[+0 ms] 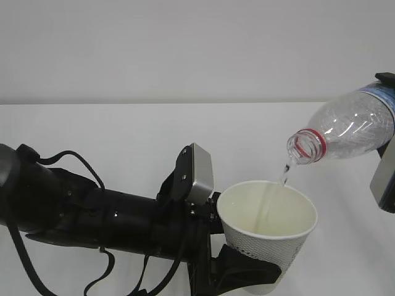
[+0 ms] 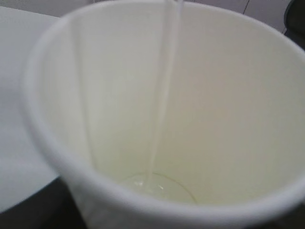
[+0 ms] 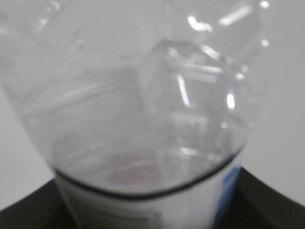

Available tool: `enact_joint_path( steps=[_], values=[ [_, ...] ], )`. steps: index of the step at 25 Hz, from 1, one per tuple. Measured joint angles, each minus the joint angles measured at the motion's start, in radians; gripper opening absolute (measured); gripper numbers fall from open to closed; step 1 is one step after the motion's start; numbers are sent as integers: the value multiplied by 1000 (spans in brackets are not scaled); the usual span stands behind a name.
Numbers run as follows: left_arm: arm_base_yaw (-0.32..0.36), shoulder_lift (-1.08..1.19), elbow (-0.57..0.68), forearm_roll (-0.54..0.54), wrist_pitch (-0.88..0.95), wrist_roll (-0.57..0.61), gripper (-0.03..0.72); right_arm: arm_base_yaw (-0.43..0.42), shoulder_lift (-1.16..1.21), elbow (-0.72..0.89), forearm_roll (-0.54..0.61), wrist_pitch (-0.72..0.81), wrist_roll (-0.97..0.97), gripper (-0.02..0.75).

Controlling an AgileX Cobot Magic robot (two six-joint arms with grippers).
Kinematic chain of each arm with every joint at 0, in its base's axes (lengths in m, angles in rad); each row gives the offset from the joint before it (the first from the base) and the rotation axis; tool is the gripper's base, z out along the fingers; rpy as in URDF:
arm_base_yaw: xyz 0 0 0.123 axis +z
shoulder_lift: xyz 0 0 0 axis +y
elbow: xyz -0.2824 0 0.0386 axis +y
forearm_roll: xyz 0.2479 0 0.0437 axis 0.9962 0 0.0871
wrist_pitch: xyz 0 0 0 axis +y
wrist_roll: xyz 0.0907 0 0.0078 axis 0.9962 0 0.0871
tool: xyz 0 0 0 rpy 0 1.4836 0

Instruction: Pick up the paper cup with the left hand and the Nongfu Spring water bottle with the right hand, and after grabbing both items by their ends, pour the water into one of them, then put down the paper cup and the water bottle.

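Pouring is the step in hand. Held aloft over the white bench (image 1: 123, 135), the Nongfu Spring water bottle (image 1: 352, 126) is tipped mouth-down at the right edge of the exterior view, its red neck ring just above and beside the far rim of the paper cup (image 1: 268, 237). A thin stream of the water (image 1: 285, 169) falls from the open mouth into the cup.

The left hand (image 1: 247, 271) has its jaws closed round the cup's lower wall and holds it upright, near the front edge of the view. The right hand (image 1: 387, 179) shows only as a dark edge behind the bottle; the wrist view suggests the jaws clasp the bottle's labelled body.

Inside the cup (image 2: 228, 119), only a shallow, faintly yellowish pool lies at the bottom. The bottle (image 3: 138, 109) looks nearly drained.

Next, I judge, the bottle must be righted once the stream stops, then both set down without tilting the cup.
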Motion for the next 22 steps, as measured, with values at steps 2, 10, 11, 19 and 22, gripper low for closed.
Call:
enact_joint_path(
  steps=[2,10,11,19,22],
  values=[
    [0,0,0,0,0,0,525,0,0,0,0,0,0,503],
    [0,0,0,0,0,0,525,0,0,0,0,-1,0,503],
    [0,0,0,0,0,0,525,0,0,0,0,-1,0,503],
    [0,0,0,0,0,0,525,0,0,0,0,-9,-2,503],
    [0,0,0,0,0,0,525,0,0,0,0,-9,-2,503]
  ],
)
